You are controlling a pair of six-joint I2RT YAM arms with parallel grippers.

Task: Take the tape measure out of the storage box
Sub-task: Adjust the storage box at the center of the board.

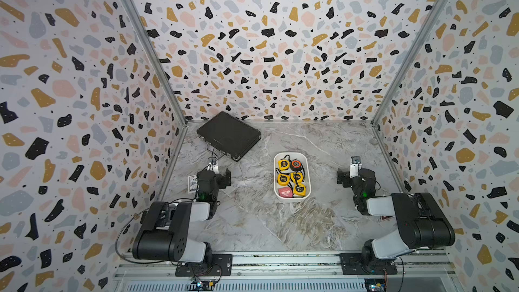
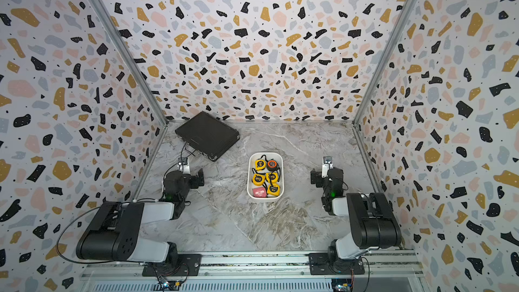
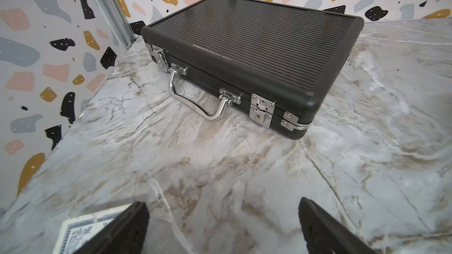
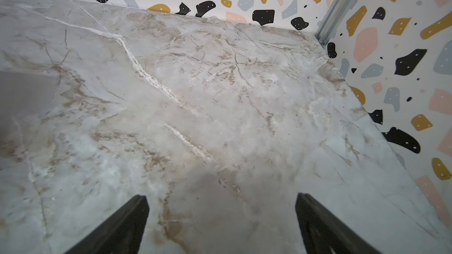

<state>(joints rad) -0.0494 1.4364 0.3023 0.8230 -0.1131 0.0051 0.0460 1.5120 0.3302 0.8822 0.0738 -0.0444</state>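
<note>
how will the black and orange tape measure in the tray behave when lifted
The black and orange tape measure looks hard-cased and rounded: probably rigid, possibly slippery. It sits against a yellow tape measure in the storage box, so lifting may nudge that neighbour.

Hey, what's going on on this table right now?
Nothing is being handled yet. The left gripper and right gripper hang open and empty, one on each side of the white storage box, clear of it. The tape measures all lie inside it. A closed black case sits at the back.
</note>
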